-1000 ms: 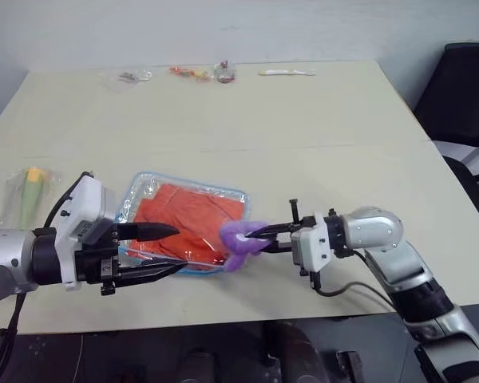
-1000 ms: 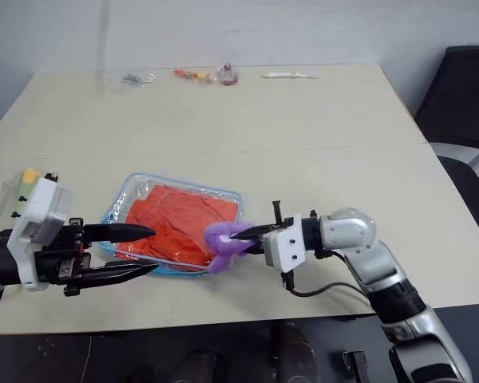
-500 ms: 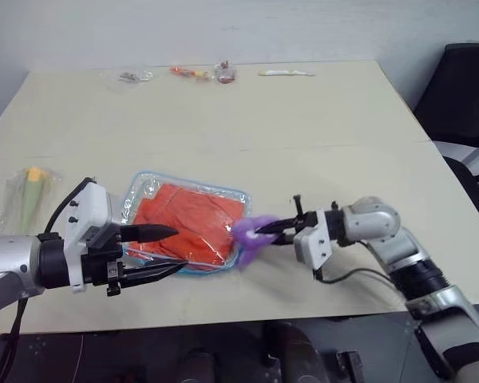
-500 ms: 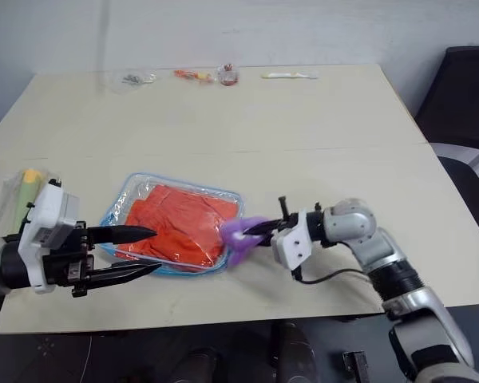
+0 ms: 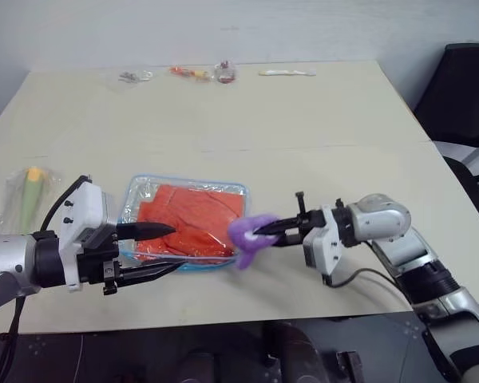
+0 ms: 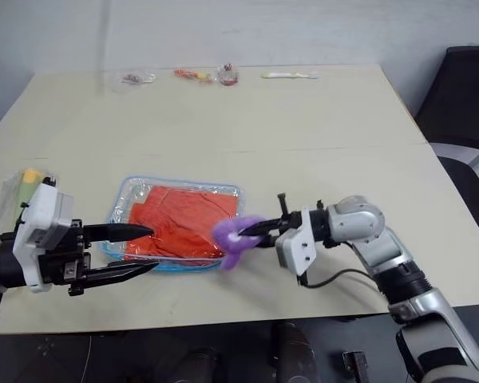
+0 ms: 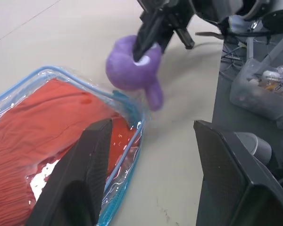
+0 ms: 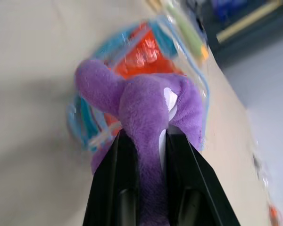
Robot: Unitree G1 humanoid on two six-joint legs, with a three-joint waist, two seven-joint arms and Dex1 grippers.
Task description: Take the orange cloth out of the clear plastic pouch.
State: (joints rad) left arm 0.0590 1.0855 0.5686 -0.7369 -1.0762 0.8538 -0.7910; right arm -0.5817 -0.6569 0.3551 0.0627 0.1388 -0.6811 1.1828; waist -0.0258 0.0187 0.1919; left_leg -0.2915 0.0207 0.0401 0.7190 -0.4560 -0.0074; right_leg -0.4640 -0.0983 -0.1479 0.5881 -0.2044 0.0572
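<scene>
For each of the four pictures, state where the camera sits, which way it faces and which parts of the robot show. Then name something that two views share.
Left eye view: on the head, looking forward and down over the table; both arms show.
Right eye view: same head, same scene.
Left wrist view: on the left arm, looking along its open left pincer at the clear plastic pouch holding the orange cloth.
Right wrist view: on the right arm, looking along its right pincer, shut on the purple plush toy.
Shared: both wrist views show toy and pouch.

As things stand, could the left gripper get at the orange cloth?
Probably not directly: the left gripper is open at the clear plastic pouch, but the orange cloth lies inside it.
</scene>
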